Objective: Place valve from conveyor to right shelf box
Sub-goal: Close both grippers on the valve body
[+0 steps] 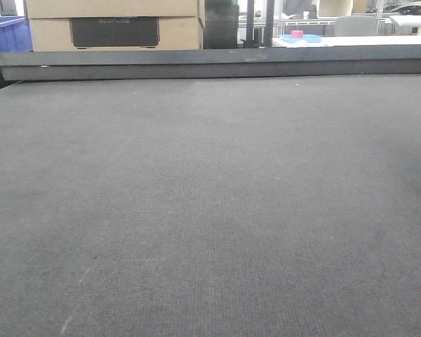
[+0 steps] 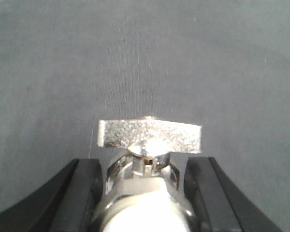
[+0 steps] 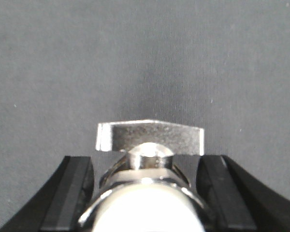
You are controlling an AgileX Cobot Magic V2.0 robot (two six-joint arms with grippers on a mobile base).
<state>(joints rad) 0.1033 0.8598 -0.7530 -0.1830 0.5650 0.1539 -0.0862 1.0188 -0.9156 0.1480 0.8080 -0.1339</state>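
Observation:
The conveyor (image 1: 210, 210) is a wide dark grey woven belt filling the front view, with a dark rail (image 1: 210, 67) along its far edge. No valve or gripper shows in that view. In the left wrist view my left gripper (image 2: 145, 164) has its black fingers (image 2: 82, 188) against both sides of a shiny silver valve (image 2: 150, 135) with a flat cross handle, over the belt. In the right wrist view my right gripper (image 3: 146, 162) holds a second silver valve (image 3: 150, 137) the same way, black fingers (image 3: 72, 188) flanking its round body. The shelf box is out of view.
Behind the rail stand stacked cardboard boxes (image 1: 112, 24), a blue bin (image 1: 7, 31) at far left, and a white table with a pink object (image 1: 297, 34) at the back right.

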